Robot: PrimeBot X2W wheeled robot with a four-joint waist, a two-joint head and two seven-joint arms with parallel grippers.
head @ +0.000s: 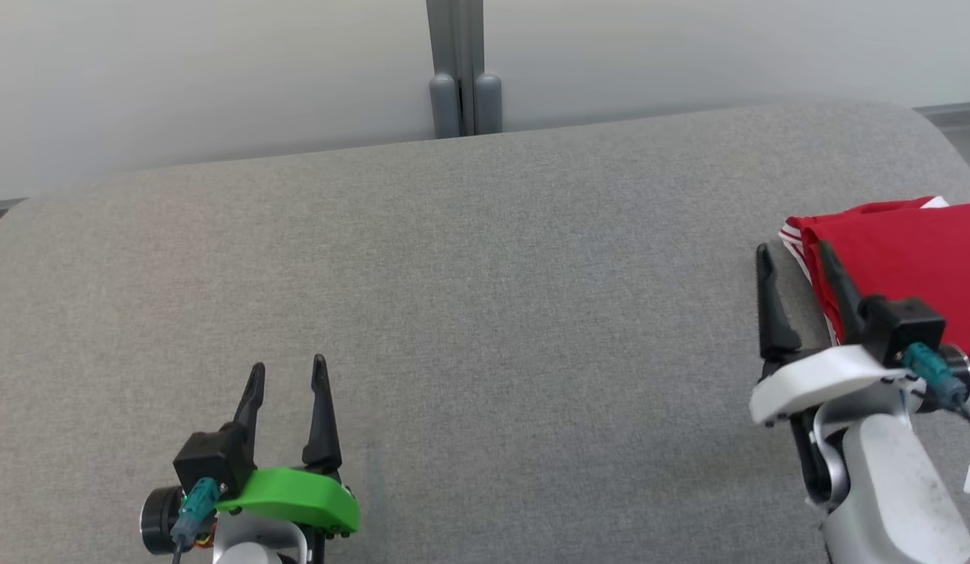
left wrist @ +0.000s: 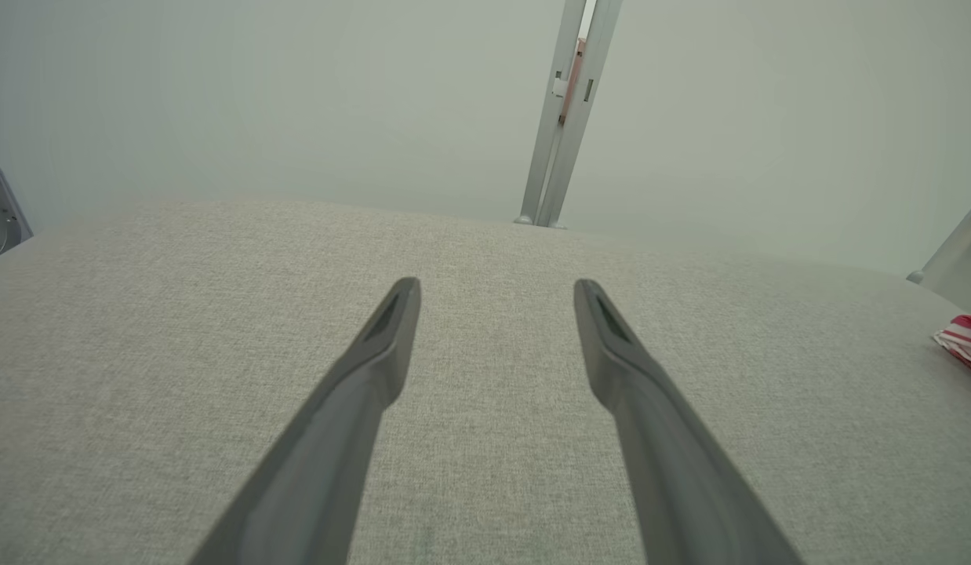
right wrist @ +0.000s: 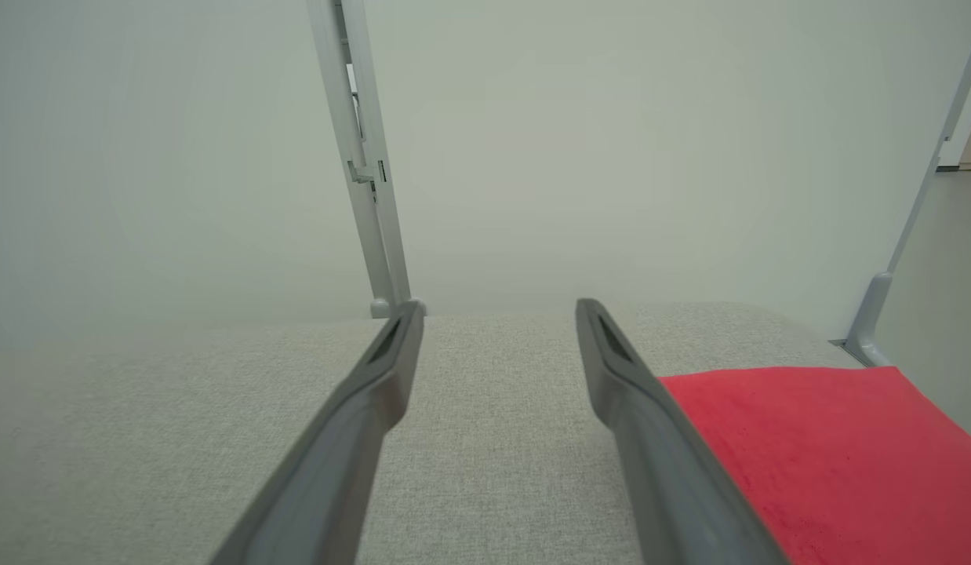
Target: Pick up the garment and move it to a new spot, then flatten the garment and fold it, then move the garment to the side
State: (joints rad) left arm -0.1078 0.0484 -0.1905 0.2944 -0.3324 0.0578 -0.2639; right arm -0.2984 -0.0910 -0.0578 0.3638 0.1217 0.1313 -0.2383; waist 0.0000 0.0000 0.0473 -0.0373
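A wide grey fabric-covered surface (head: 485, 274) stretches in front of you, with a pale wall and a grey upright post (head: 461, 70) behind it. The red garment (head: 908, 258) lies at the far right edge of the surface. It looks folded into a flat, compact block, and white striped trim shows along its left edge.

Your right gripper (head: 793, 248) sits just beside that striped edge. Its two dark fingers are spread wide and hold nothing. In the right wrist view, the right-hand finger runs along the border of the red cloth. It does not touch the cloth.

Your left gripper (head: 288, 363) is low at the near left, well apart from the garment. It is also spread wide and empty, over bare grey fabric.

The garment appears folded and already set to the side, so the task looks close to complete. The step in hand is probably to leave the cloth undisturbed.

To do that well:
- Keep the right fingers spread.
- Keep them clear of the surface while moving sideways, so a fingertip does not catch the striped hem and drag the fold open.
- Move the right arm away from the cloth, towards the bare middle, not across it.
- Keep the left arm where it is, since it has nothing to do near the garment.
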